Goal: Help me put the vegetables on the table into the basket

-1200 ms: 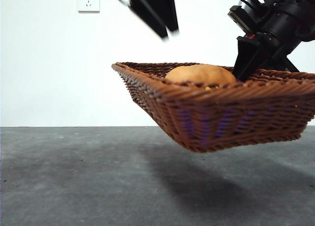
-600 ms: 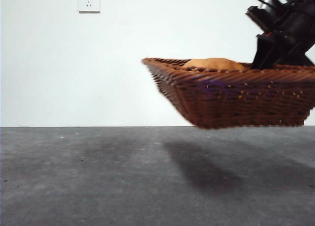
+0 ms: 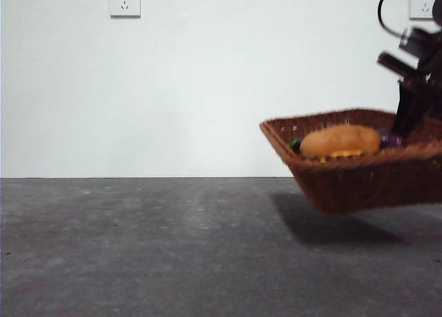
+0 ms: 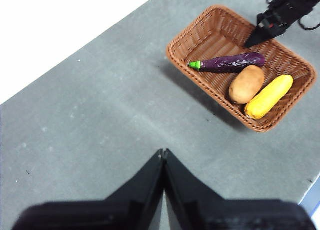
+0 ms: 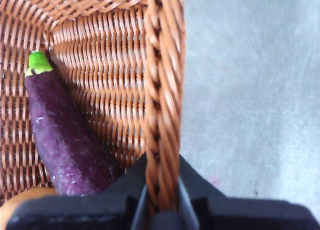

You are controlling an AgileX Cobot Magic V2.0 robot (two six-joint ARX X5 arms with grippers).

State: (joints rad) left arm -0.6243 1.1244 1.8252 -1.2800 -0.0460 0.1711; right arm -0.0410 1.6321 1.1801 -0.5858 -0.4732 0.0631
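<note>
- Right end effector (image 5: pixel 161 202) pinches the braided rim of the basket (image 5: pixel 162 89): one jaw inside the wall, one outside.
- In the front view the same end effector (image 3: pixel 413 113) sits at the basket's far right rim (image 3: pixel 324 117); the basket (image 4: pixel 210 34) hangs tilted, clear of the bench (image 3: pixel 138 248), shadow underneath.
- Eggplant (image 5: pixel 65 140) lies inside, just beside the gripped wall, green stem end pointing away from the right end effector.
- Potato (image 4: pixel 246 83) rests next to the eggplant (image 4: pixel 230 62); the yellow vegetable (image 4: pixel 268 95) lies on the potato's other side, by the opposite long wall.
- Left end effector (image 4: pixel 164 160) is high over bare bench, well apart from the basket, jaws pressed together, holding nothing.
- Versus 0.5 s ago, front view: basket is further right and lower, its inside now tipped toward the camera, so the potato (image 3: pixel 340 141) shows in full, with a bit of purple (image 3: pixel 391 139) behind it.
- Count: 1 basket, 3 vegetables (1 eggplant, 1 potato, 1 yellow), all in the basket; 2 wall sockets (image 3: pixel 124 1) on the back wall.
</note>
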